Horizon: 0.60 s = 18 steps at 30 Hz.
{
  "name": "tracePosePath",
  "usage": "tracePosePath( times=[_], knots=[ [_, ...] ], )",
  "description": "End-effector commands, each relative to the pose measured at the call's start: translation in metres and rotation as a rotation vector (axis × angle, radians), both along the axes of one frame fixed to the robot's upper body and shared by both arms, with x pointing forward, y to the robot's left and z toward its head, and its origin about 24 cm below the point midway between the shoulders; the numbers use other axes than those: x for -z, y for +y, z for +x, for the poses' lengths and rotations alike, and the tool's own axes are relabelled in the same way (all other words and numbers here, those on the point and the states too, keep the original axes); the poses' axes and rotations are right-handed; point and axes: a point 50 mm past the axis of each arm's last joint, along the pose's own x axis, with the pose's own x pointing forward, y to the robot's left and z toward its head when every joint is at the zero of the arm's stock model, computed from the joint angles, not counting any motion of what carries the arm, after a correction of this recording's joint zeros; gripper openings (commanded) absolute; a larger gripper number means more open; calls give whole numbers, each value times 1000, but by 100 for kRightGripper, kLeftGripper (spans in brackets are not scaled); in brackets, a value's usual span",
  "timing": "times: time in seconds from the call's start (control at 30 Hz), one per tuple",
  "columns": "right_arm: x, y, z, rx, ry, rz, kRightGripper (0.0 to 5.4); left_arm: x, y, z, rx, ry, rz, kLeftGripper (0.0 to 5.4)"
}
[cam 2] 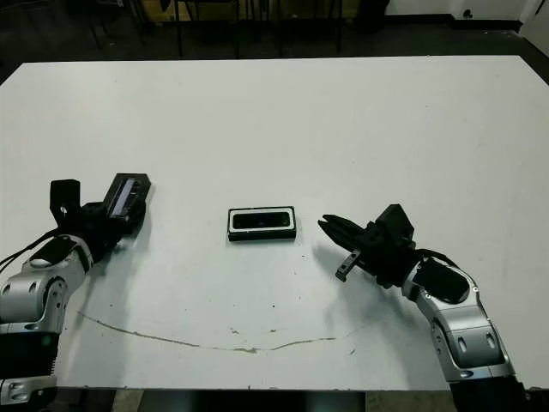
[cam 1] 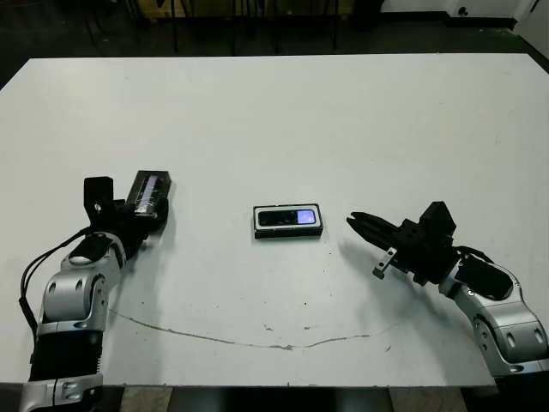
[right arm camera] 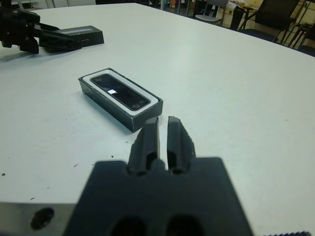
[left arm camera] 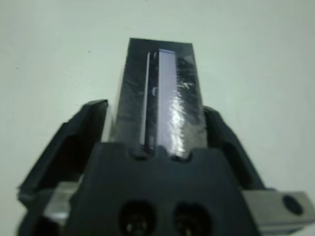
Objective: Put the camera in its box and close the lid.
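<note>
**Camera seated in box; lid about to be gripped, not yet fitted**

Item 1, camera [cam 1: 288,218]: lies inside the box [cam 1: 288,232] at mid-table, glossy dark face up, white lining showing around it. Long axis runs left to right across the table, matching the box.

Item 2, lid [cam 1: 149,194]: at the robot's left, well apart from the box, between the closing fingers of the left gripper [left arm camera: 156,129]. Pale window strip faces up. Long axis runs away from the robot, slanted slightly to the right, roughly crosswise to the box.

Item 3, right gripper [right arm camera: 163,139]: fingers together, holding nothing, pointed at the box from its right side, near but not touching.

Step in hand, as judged: the placing looks done; closing remains. The next move calls for gripping the lid, carrying it over the box, turning it until its long axis matches, and lowering it squarely so the edges meet.

Surface: white table [cam 1: 360,120], a thin dark scuff line near the front edge.
</note>
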Motion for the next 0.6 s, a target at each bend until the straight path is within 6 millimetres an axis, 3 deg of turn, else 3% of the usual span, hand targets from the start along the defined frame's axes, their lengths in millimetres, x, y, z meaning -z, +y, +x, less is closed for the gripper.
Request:
tracePosePath(
  times=[0.03,0.1,0.33,0.6],
  knots=[
    [7,-4,-3,16,33,-6,0,13,-1,-10,76,70,53,303],
    [7,-4,-3,16,36,-6,0,11,-3,-11,114,73,69,278],
    [6,-3,-5,14,17,-14,0,-1,-10,-17,201,33,111,276],
    [7,-3,-5,36,27,1,0,-34,-13,-11,277,-136,167,276]
  ],
)
